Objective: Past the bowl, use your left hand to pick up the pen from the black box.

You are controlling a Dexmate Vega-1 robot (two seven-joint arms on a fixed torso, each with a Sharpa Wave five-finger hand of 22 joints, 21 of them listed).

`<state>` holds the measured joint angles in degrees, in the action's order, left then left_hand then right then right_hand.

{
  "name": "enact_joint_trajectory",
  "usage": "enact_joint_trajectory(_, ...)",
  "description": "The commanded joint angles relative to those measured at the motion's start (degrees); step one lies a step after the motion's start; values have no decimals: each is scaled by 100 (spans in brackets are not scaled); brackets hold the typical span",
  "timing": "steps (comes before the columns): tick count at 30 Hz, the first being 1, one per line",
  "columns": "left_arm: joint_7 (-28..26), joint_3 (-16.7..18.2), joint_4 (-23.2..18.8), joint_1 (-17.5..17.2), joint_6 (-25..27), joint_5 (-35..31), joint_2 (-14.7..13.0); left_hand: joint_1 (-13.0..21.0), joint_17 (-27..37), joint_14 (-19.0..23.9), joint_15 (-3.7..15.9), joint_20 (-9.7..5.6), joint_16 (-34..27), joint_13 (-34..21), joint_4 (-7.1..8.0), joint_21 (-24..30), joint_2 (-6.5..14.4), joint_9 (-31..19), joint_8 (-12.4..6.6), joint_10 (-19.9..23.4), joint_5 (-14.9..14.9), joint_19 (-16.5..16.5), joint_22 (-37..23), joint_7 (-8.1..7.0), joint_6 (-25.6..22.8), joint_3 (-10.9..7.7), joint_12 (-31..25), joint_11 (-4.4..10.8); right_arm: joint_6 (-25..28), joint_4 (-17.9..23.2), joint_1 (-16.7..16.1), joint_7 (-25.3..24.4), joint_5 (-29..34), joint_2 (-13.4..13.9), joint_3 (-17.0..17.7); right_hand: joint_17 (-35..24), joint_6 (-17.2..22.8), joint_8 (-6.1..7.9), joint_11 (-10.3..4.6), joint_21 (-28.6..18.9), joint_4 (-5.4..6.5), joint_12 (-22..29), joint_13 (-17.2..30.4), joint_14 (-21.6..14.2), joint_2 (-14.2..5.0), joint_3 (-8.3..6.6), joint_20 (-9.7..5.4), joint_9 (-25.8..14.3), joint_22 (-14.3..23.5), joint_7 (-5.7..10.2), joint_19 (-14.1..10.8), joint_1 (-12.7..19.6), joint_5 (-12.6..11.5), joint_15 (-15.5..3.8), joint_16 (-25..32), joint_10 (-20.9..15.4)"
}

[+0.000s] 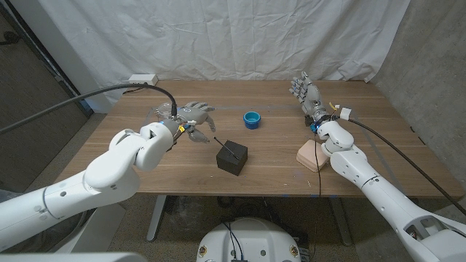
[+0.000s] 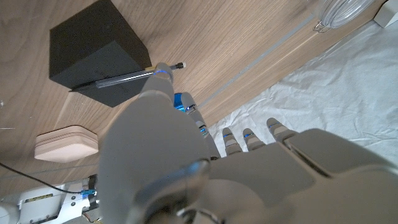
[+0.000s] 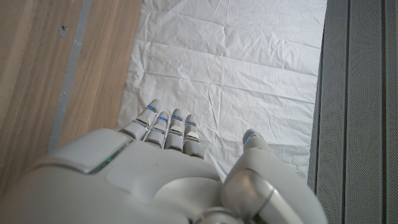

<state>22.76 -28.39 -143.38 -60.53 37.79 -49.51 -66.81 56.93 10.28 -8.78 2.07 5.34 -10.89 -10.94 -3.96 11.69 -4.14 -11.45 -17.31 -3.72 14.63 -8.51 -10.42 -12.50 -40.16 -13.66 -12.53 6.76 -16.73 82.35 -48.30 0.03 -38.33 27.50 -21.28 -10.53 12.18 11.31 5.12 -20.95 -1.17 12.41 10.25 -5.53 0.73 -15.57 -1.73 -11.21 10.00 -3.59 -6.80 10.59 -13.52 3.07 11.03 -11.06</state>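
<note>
Wooden table (image 1: 277,171) before a creased white backdrop (image 1: 218,36) (both robot hands, left (image 1: 191,120) and right (image 1: 307,94), spread, holding nothing).

On the wooden surface (image 1: 145,171) a black box (image 1: 231,158) sits near the middle, with a thin dark pen (image 1: 228,148) lying slantwise across its top. Behind it stands a small blue bowl (image 1: 252,119). The left hand (image 1: 191,121) hovers just left of the box, fingers spread. The right hand (image 1: 309,94) is raised at the far right, fingers apart, near a tan block (image 1: 313,155). A white box (image 1: 142,78) rests at the back edge.
</note>
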Motion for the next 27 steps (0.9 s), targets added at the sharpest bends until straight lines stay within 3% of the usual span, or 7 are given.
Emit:
enact_joint_trajectory(1, -134, 167, 185, -244, -331, -297, 156, -64, 31, 33, 34, -11, -41, -8, 26, 23, -14, -13, -19, 76, 51, 39, -16, -4, -96, 38, -40, 11, 55, 8, 14, -10, 10, -4, -18, -8, 39, 19, 9, 10, -12, -26, 31, -48, -47, -13, -16, 3, 28, -10, -71, -13, 2, 13, -9, -15)
enact_joint_trajectory(11, -662, 188, 577, -231, -1116, -341, 280, -72, 30, 59, 64, -1, -37, -8, 35, 20, -40, -29, -55, 123, 93, 46, -15, -15, -233, 102, -44, 4, 17, 143, -81, -113, 20, 14, 29, -8, 41, 18, 12, 30, -18, -30, 32, -48, -50, -8, -19, 3, 29, -5, -80, -14, 2, 12, -10, -9)
enact_joint_trajectory(16, -628, 226, 691, -162, -1368, -325, 328, -63, 30, 61, 75, -13, -34, -8, 32, 20, -44, -33, -63, 135, 107, 49, -15, -17, -268, 116, -44, 10, -17, 183, -130, -162, 14, -3, 48, -8, 40, 17, 12, 40, -20, -32, 31, -45, -52, -6, -20, 3, 29, 1, -82, -14, 3, 22, -12, -4)
enact_joint_trajectory(25, -946, 396, 903, -259, -1829, -340, 240, -33, 31, 65, 101, -26, -27, -9, 24, 18, -47, -45, -86, 156, 144, 54, -15, -20, -361, 150, -41, 63, -20, 243, -172, -277, 46, -37, 44, -8, 48, 20, 16, 59, -24, -33, 32, -43, -57, -1, -19, 3, 30, 0, -88, -15, 3, 20, -13, -4)
enact_joint_trajectory(27, -1010, 565, 852, -425, -1815, -281, 114, -23, 31, 76, 105, -22, -29, -9, 21, 17, -49, -48, -94, 163, 153, 52, -15, -20, -387, 159, -41, 60, -13, 264, -181, -321, 61, -46, 43, -8, 46, 19, 18, 64, -25, -32, 32, -41, -58, 0, -17, 3, 30, -1, -87, -16, 4, 19, -14, -5)
